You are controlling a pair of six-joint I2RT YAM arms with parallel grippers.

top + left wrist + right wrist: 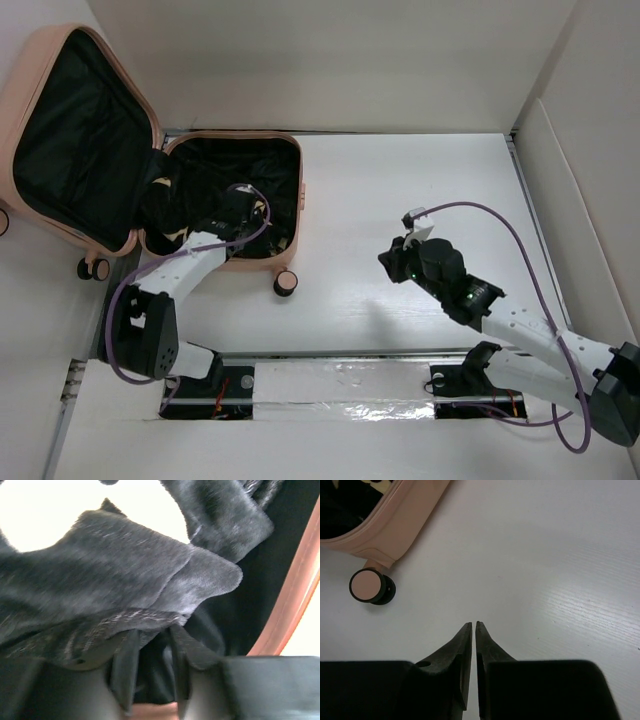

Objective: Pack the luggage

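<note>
The salmon-pink luggage (298, 175) lies open at the table's back left, its lid (20, 100) tipped up to the left and showing black lining. A black cloth (185, 205) with light prints is heaped in the lower shell. My left gripper (240, 208) reaches down into that shell. In the left wrist view its fingers (122, 670) stand apart, their tips under a fold of the dark fuzzy cloth (130, 570), beside the pink rim (295, 595). My right gripper (393, 262) hovers over bare table, shut and empty (472, 626).
A caster wheel (286, 284) sticks out at the luggage's near right corner, also seen as a pink-faced wheel (367, 586) left of my right gripper. White walls enclose the table (400, 180). A taped strip (340, 385) runs between the arm bases.
</note>
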